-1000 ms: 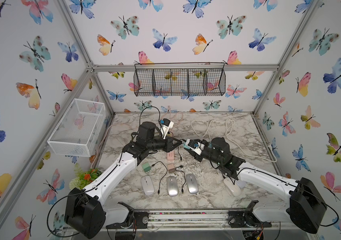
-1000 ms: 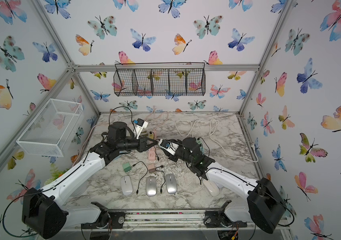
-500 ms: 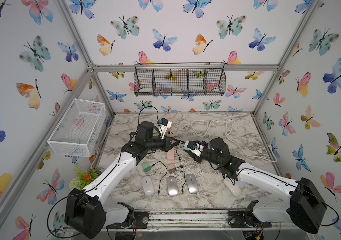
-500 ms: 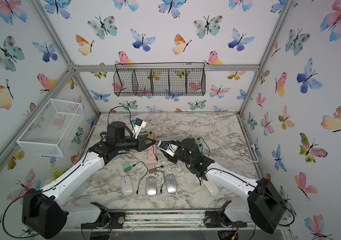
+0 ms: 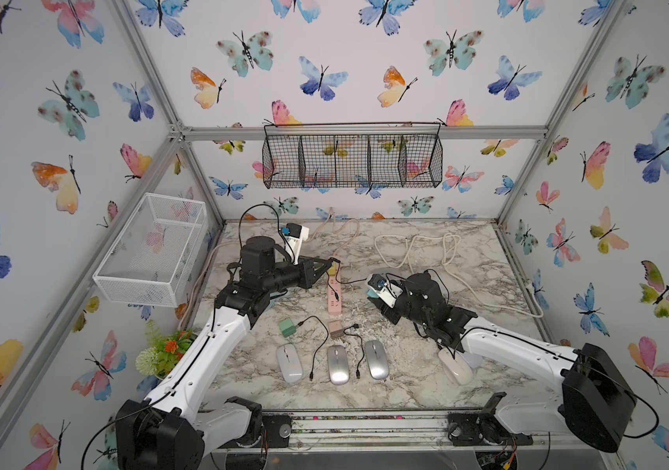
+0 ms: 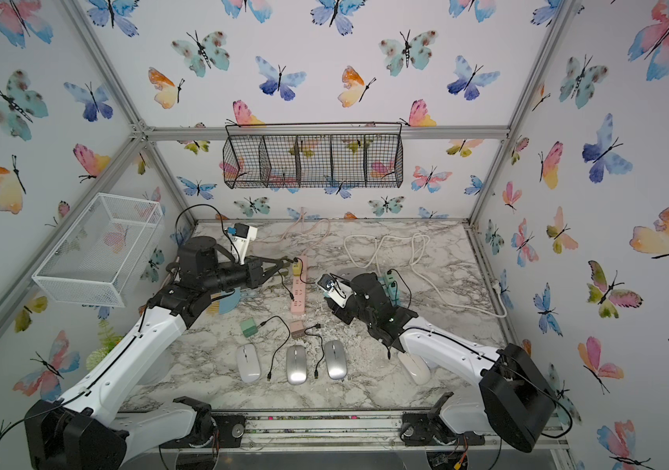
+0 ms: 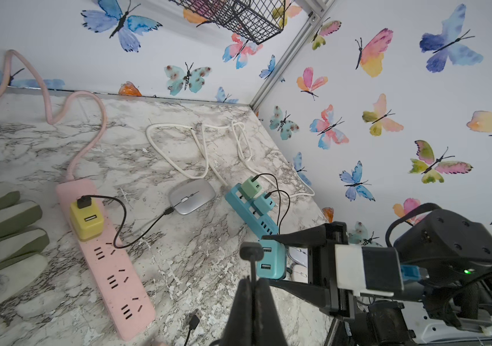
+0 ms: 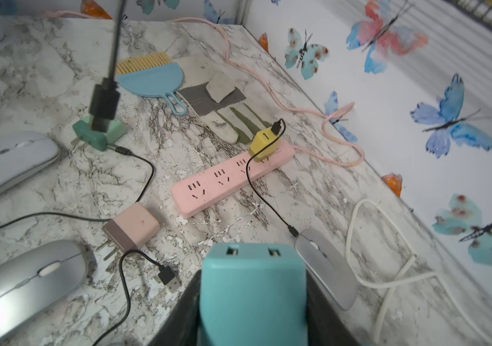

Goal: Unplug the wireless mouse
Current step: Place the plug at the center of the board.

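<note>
My left gripper [image 7: 252,287] is pressed fully together on a thin black cable, just behind its plug [image 7: 250,249]. My right gripper [image 7: 271,259] is clamped around a teal charger [image 8: 253,287]. The plug is well away from the charger, off to the left and higher up, and both ports of the charger look empty, so I judge this pull as done. Which mouse hangs on my cable I cannot follow. A white mouse [image 5: 454,368] lies close under my right forearm and may be the one.

Beyond my right gripper a silver mouse [image 7: 191,196] is wired to a yellow charger [image 7: 86,220]. This one sits in the pink power strip [image 7: 110,269], just beside my left gripper, so I think work is left there. Nearer to my bases three more mice [image 5: 337,370] lie in a row with loose cables.

The table [image 5: 483,252] has a marble pattern, flaked in places. It is crowded with a looped white cord [image 8: 347,242], a glove [image 8: 232,119] and a small dustpan [image 8: 151,79]. The walls carry butterfly paper. A black wire basket [image 5: 352,162] hangs on the back wall and a white basket [image 5: 149,248] on the side wall.
</note>
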Motion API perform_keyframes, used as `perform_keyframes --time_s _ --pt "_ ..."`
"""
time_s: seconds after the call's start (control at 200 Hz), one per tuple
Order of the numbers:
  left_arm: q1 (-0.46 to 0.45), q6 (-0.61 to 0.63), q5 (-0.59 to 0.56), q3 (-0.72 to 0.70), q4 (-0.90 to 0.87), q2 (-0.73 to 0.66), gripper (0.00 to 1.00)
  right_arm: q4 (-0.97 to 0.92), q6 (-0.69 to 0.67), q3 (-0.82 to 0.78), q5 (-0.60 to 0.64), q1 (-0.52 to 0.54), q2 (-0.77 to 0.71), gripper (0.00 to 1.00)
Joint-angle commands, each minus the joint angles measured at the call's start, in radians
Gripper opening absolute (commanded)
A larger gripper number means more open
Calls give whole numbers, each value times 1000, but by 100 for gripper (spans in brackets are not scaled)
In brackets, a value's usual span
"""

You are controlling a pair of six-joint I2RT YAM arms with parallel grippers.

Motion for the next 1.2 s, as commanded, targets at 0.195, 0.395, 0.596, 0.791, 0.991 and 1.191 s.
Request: perform_keyframes --time_s 0.195,0.395,0.596,0.791,0.991,1.191 --pt "0 -12 -265 -42 -54 -72 0 -191 636 79 217 78 119 1" --pt "58 -87 -299 -113 -19 -133 0 -287 830 104 232 114 202 1" --pt "126 -115 -249 -175 13 -177 0 -337 823 158 212 126 308 1" --pt "143 -120 -227 -189 25 -177 0 -335 822 192 196 135 378 3" --pt "148 -121 -213 -200 37 -172 0 -310 825 191 165 138 420 14" --pt "150 -128 -205 -207 48 -167 0 -292 826 184 161 138 446 34"
